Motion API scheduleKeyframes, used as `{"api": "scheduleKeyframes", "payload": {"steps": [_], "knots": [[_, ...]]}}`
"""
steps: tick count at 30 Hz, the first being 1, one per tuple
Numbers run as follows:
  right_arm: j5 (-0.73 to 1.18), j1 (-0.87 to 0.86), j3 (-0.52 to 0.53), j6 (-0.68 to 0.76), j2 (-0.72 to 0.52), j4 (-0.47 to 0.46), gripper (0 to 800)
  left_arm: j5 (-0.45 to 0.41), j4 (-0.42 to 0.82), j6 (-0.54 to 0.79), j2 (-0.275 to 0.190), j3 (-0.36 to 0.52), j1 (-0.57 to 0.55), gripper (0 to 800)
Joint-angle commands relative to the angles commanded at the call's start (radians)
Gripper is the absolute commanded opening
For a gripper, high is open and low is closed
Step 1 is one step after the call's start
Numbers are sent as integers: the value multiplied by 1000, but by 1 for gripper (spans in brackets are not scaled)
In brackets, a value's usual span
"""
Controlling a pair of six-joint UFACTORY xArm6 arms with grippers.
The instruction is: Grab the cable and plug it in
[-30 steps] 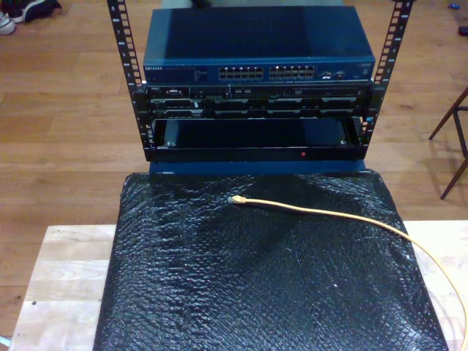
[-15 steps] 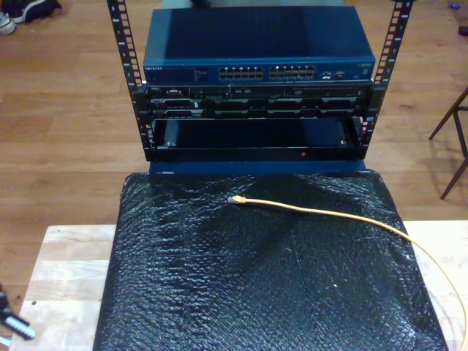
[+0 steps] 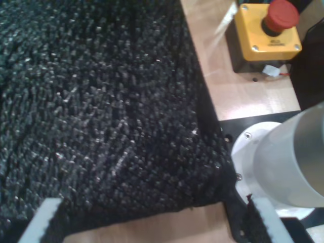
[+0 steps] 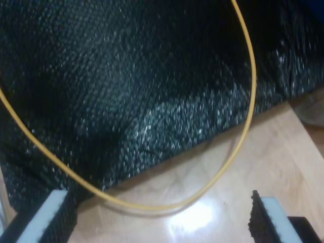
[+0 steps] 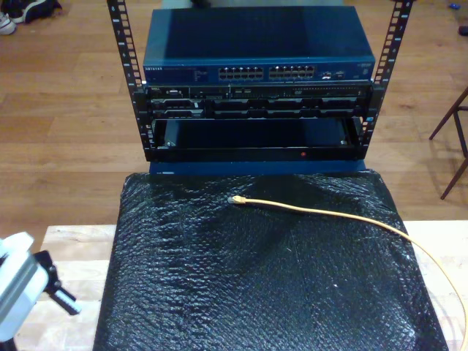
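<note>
The yellow-orange cable (image 5: 329, 213) lies on the black bubble-textured mat (image 5: 256, 278). Its clear plug (image 5: 235, 199) points toward the exterior view's left, and the cable runs off toward the exterior view's right. In the second wrist view the cable (image 4: 248, 116) loops from the mat onto the wooden table, just beyond my second gripper (image 4: 159, 205), which is open and holds nothing. My first gripper (image 3: 152, 215) is open over the mat's edge (image 3: 152, 152), with nothing between its fingers. An arm's white wrist and dark gripper (image 5: 55, 292) show at the exterior view's lower left, beside the mat.
A blue network switch (image 5: 259, 44) with rows of ports (image 5: 267, 73) sits in a black rack (image 5: 256, 117) beyond the mat. A yellow emergency-stop box (image 3: 266, 33) and a white arm base (image 3: 283, 162) stand on the table. A chair leg (image 5: 457, 139) is at the exterior view's right.
An arm has come into the exterior view from the lower left and moved toward the mat's side. The cable has not moved.
</note>
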Motion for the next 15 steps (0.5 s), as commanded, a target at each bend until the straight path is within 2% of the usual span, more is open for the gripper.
{"api": "scheduleKeyframes", "payload": {"steps": [4, 15], "knots": [[-12, 34, 2, 31, 0, 41, 796, -28, -11, -29, 17, 0, -48, 800], [-127, 192, 3, 104, 2, 41, 794, -106, -18, -117, 44, 2, -135, 800]]}}
